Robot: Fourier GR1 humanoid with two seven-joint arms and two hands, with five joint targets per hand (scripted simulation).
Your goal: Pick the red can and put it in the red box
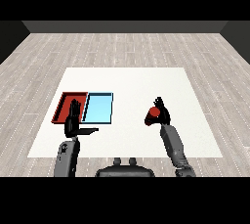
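Observation:
The red can (154,113) stands against my right hand (162,114), whose fingers are open beside it over the right half of the white table (127,86). The red tray (64,101) lies at the table's left, with the light blue tray (99,108) right beside it. My left hand (73,120) hovers over the red tray's near edge, fingers straight and pointing away, thumb out to the right, holding nothing. It hides part of the red tray.
Both trays sit side by side on the left half of the table. My right forearm (174,147) comes in from the lower right, my left forearm (67,157) from the lower left. Wooden floor surrounds the table.

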